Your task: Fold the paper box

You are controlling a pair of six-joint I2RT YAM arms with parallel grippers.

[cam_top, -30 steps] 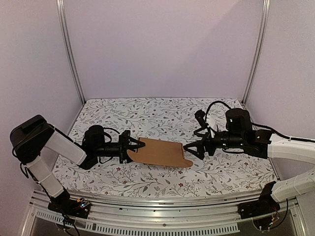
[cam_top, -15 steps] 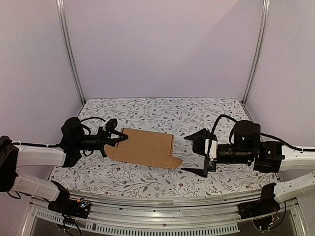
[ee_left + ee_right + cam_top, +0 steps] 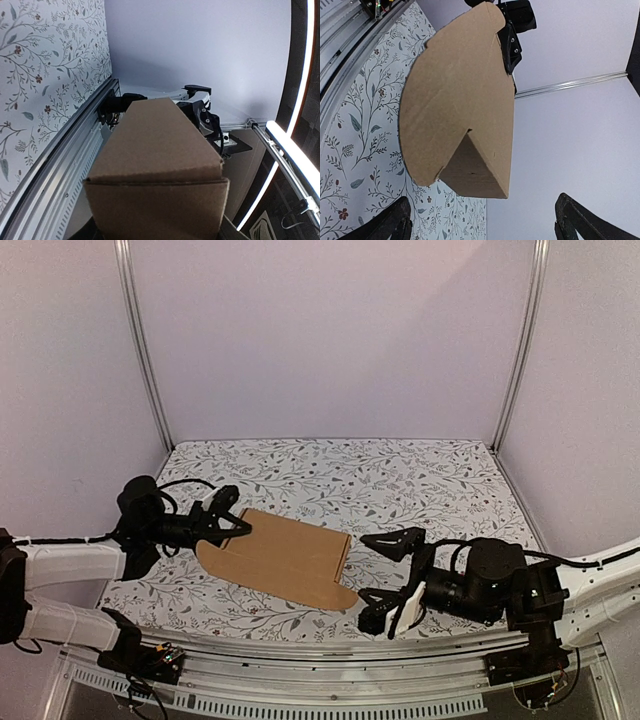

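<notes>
Top view, box: the paper box (image 3: 285, 558) is held well above the near-left part of the floral table (image 3: 420, 475), a half-flattened sleeve with its long axis running from far-left to near-right
Top view, left gripper: the left gripper (image 3: 228, 524) is clamped on the box's left end, so this arm carries the box
Top view, right gripper: the right gripper (image 3: 372, 578) is spread wide and holds nothing, just off the box's right end
Top view, relation: the box lies to the left of the right gripper, and its rounded flap (image 3: 338, 594) points toward the gap between the fingers; the right arm is nearer that free end, so the next fold looks like its job
Left wrist view: the box (image 3: 155, 155) runs straight away from the camera and hides this gripper's own fingers; only here does the creased near end show, with part of the right arm (image 3: 197, 95) beyond the far end
Right wrist view: the flap (image 3: 455, 95) faces the camera with a triangular fold under it, which the top view does not show; the fingers (image 3: 395, 222) sit at the lower corners, apart from the box; the left gripper (image 3: 516, 27) is dark at the far end
</notes>
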